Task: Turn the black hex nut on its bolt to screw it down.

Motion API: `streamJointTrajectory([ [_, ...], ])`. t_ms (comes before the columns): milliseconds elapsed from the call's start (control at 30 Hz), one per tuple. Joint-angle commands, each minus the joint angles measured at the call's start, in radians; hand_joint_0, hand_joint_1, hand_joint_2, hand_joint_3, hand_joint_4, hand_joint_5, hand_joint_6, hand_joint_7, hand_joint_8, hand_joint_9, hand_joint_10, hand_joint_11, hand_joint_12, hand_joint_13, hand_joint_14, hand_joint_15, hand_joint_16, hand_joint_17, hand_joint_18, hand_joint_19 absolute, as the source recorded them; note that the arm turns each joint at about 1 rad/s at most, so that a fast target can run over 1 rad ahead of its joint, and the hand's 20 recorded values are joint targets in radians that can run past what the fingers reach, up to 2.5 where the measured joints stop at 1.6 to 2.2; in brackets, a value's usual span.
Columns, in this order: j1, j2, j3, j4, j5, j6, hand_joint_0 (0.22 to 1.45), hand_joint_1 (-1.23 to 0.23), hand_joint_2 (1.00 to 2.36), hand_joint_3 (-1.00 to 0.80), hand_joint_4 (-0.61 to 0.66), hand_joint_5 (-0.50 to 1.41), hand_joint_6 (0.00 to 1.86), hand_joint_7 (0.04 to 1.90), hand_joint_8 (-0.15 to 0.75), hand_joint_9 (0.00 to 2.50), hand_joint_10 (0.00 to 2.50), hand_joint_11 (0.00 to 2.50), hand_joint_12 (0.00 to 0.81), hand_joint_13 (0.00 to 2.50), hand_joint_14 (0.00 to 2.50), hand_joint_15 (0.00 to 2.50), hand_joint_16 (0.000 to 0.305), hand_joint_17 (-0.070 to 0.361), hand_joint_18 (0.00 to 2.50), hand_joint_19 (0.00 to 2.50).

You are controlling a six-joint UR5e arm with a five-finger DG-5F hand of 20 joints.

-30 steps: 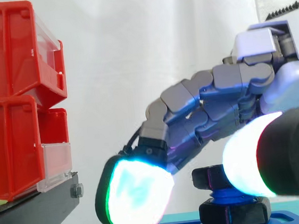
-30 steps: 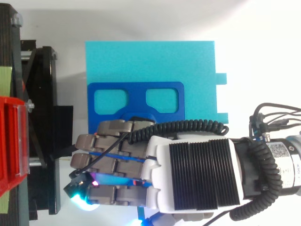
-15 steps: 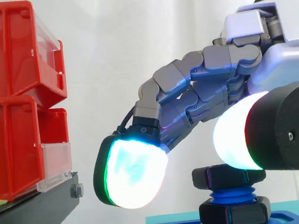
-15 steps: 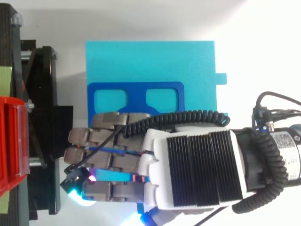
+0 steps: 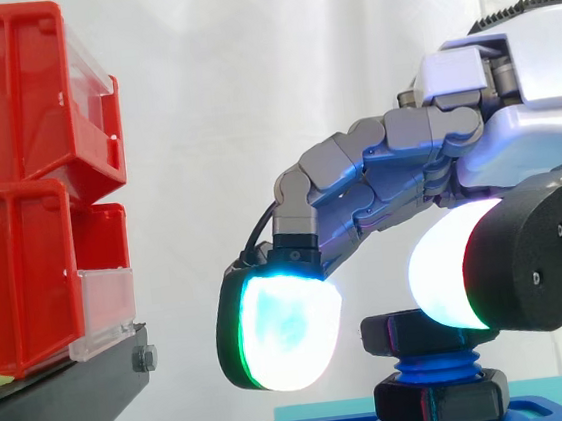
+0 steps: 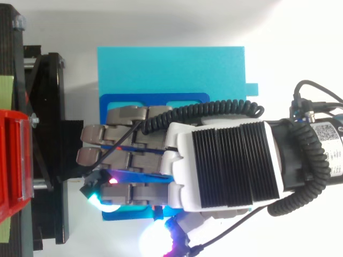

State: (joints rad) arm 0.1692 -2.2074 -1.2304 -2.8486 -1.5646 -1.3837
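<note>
Hovering just over the black hex nut [image 5: 403, 333], the hand [image 5: 516, 146] arches half open and grips nothing, its glowing thumb pad [image 5: 446, 272] close at the nut's one o'clock and a finger pad [image 5: 282, 333] standing clear at nine. The nut sits high on the blue bolt [image 5: 423, 366] above the teal board [image 6: 171, 69]. To turn it well, both pads should probably drop level with its flats and close squarely before the wrist twists, well clear of the red bins [image 5: 26, 177] beyond at nine o'clock.

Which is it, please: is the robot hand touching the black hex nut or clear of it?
Cannot tell. In the side view the robot hand overlaps the upper right corner of the black hex nut, showing neither contact nor gap.
</note>
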Motion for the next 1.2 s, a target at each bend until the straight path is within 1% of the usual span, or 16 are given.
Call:
streamJointTrajectory([
  [0,-0.008,0.000,0.000,0.000,-0.011,-0.006,0.53,-0.46,1.00,-0.50,0.27,-0.10,0.50,0.97,0.240,0.41,0.00,0.00,0.322,0.35,0.00,0.00,0.054,0.120,0.29,0.42],
  [333,-0.023,0.000,0.000,-0.002,-0.034,-0.018,0.53,-0.45,1.00,-0.50,0.28,-0.08,0.50,1.07,0.242,0.42,0.00,0.00,0.323,0.35,0.00,0.00,0.053,0.120,0.28,0.42],
  [567,-0.028,0.000,0.000,-0.002,-0.045,-0.018,0.52,-0.42,1.00,-0.50,0.28,-0.06,0.50,1.15,0.246,0.42,0.00,0.00,0.326,0.35,0.00,0.00,0.054,0.121,0.27,0.43],
  [667,-0.034,0.000,0.002,-0.002,-0.058,-0.018,0.52,-0.41,1.00,-0.50,0.27,-0.06,0.50,1.18,0.248,0.42,0.00,0.00,0.326,0.35,0.00,0.00,0.054,0.122,0.27,0.42],
  [1000,-0.034,0.000,0.002,-0.002,-0.061,-0.018,0.51,-0.39,1.00,-0.50,0.23,-0.04,0.50,1.29,0.255,0.44,0.00,0.00,0.328,0.35,0.00,0.00,0.054,0.122,0.27,0.43],
  [1167,-0.039,0.000,0.002,-0.002,-0.066,-0.018,0.51,-0.38,1.00,-0.50,0.23,-0.03,0.50,1.36,0.256,0.44,0.00,0.00,0.326,0.35,0.00,0.00,0.054,0.122,0.27,0.43],
])
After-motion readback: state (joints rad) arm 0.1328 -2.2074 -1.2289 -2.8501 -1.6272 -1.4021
